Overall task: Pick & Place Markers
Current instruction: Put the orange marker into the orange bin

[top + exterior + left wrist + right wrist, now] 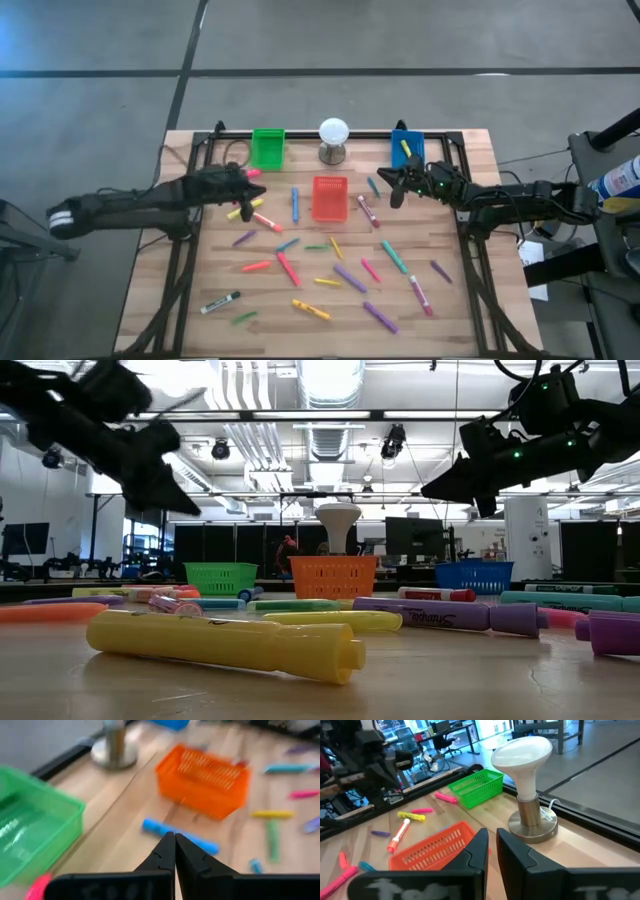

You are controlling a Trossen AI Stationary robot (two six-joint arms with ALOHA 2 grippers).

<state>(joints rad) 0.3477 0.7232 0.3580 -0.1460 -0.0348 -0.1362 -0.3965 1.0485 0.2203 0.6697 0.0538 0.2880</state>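
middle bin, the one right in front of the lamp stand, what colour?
Orange-red bin; the left wrist view shows it best.
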